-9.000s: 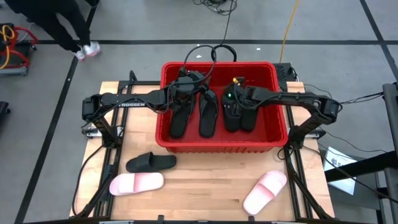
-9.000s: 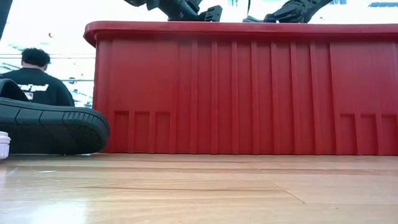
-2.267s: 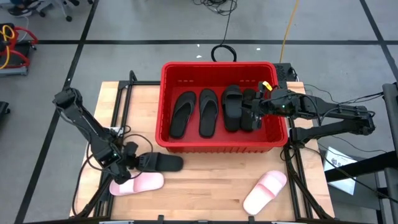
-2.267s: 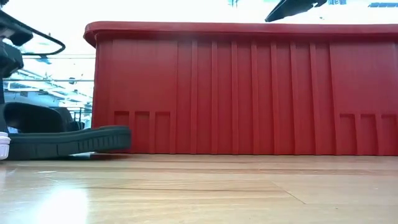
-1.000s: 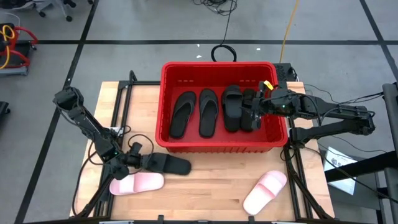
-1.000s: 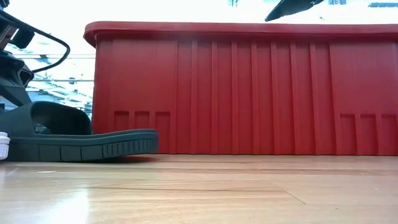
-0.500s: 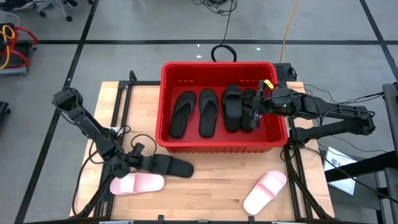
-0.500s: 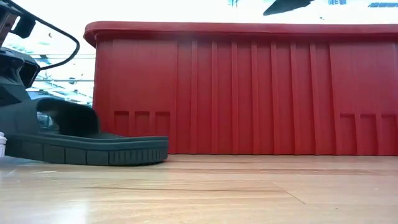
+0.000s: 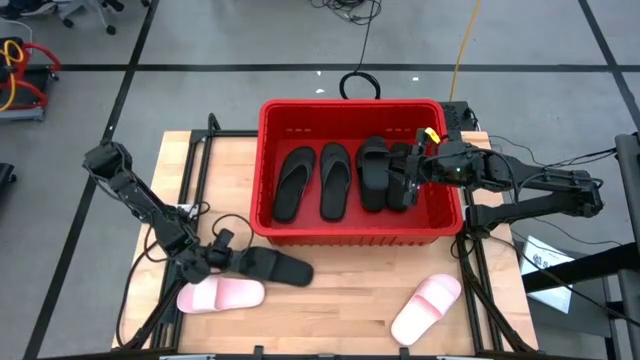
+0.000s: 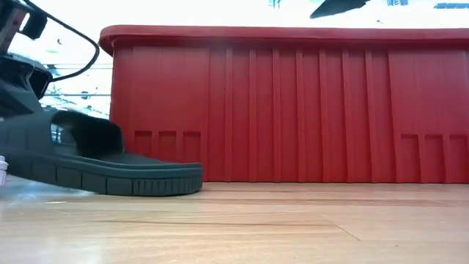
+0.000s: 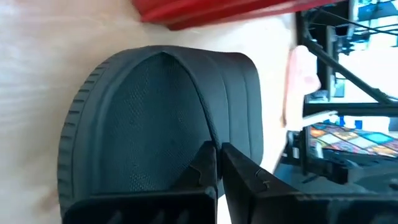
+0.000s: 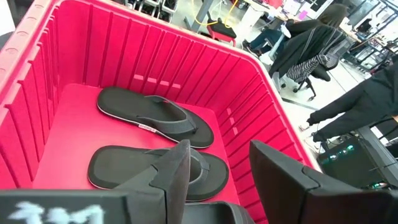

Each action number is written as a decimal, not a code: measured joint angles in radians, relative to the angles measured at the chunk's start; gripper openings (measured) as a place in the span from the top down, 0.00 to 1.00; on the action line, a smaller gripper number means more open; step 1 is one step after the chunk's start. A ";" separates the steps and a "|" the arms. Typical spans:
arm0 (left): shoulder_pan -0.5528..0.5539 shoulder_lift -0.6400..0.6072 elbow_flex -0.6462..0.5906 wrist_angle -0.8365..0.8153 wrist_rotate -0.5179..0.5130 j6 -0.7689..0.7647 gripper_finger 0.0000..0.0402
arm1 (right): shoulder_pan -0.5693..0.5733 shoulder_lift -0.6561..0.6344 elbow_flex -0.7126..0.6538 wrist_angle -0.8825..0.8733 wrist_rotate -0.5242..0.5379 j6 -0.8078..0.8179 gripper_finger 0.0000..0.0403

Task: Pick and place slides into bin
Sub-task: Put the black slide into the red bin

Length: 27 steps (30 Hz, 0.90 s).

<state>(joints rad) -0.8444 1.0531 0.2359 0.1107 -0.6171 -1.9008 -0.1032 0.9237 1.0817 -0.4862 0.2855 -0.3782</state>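
You have four black slides (image 9: 345, 178) in bin (image 9: 352, 110), one black slide (image 9: 272, 266) pinched by left pincer (image 9: 213, 256), two pink (image 9: 221, 294); only right wrist view shows right pincer (image 12: 217, 168) spread.

Even overhead light; low view background blown out.

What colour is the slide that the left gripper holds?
Black. The slide in the left gripper shows best in the left wrist view.

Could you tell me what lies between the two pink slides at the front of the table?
Only bare wooden table, as the high view shows: left pink slide, right pink slide. The black slide in the left gripper sits behind that stretch.
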 joint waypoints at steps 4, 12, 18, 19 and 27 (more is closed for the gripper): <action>0.000 -0.008 0.000 0.078 0.006 0.040 0.99 | 0.000 0.000 0.000 0.000 0.000 0.000 0.61; 0.000 -0.033 0.051 0.126 0.034 0.088 1.00 | 0.000 0.000 0.000 0.003 0.000 -0.006 0.61; 0.000 -0.042 0.144 0.111 0.044 0.175 1.00 | 0.000 0.000 0.000 0.003 -0.002 -0.008 0.61; 0.000 -0.042 0.163 0.092 0.044 0.179 1.00 | 0.000 0.000 0.000 0.003 -0.002 -0.007 0.61; 0.000 -0.042 0.364 -0.062 0.056 0.238 1.00 | 0.000 0.000 0.000 0.003 -0.003 -0.008 0.61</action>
<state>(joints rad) -0.8444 1.0111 0.6002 0.0488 -0.5608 -1.6625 -0.1028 0.9237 1.0821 -0.4835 0.2829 -0.3862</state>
